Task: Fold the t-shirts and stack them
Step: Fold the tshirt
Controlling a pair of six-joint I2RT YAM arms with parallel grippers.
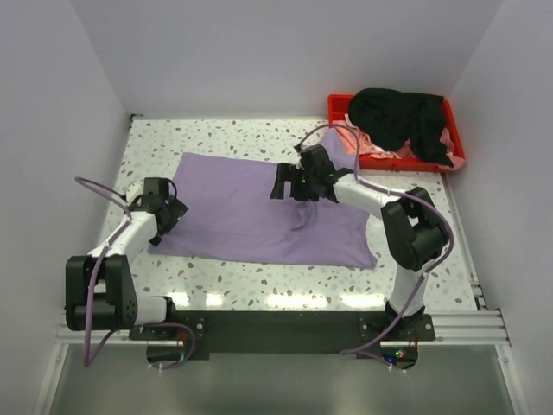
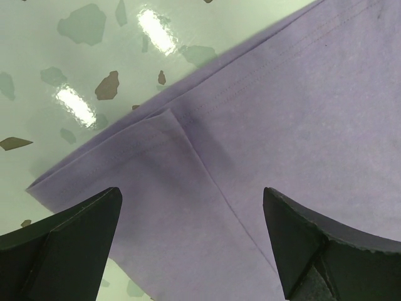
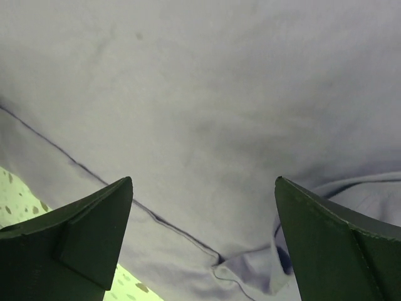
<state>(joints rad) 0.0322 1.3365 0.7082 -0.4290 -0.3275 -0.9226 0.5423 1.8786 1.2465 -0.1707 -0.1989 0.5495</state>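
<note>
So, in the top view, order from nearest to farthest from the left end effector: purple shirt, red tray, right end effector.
1. Purple shirt, beneath the left end effector.
2. Right end effector, over the shirt.
3. Red tray, far right corner.

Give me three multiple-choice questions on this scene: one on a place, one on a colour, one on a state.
1. Where is the black shirt? A. in the red tray B. on the floor C. on an arm
2. What colour is the flat shirt? A. black B. lavender C. pink
3. The left hand and right hand are: A. both open B. both shut C. gripping the tray
Answers: 1 A, it lies heaped in the tray. 2 B, its cloth is plainly lavender. 3 A, each wrist view shows it spread wide.
</note>
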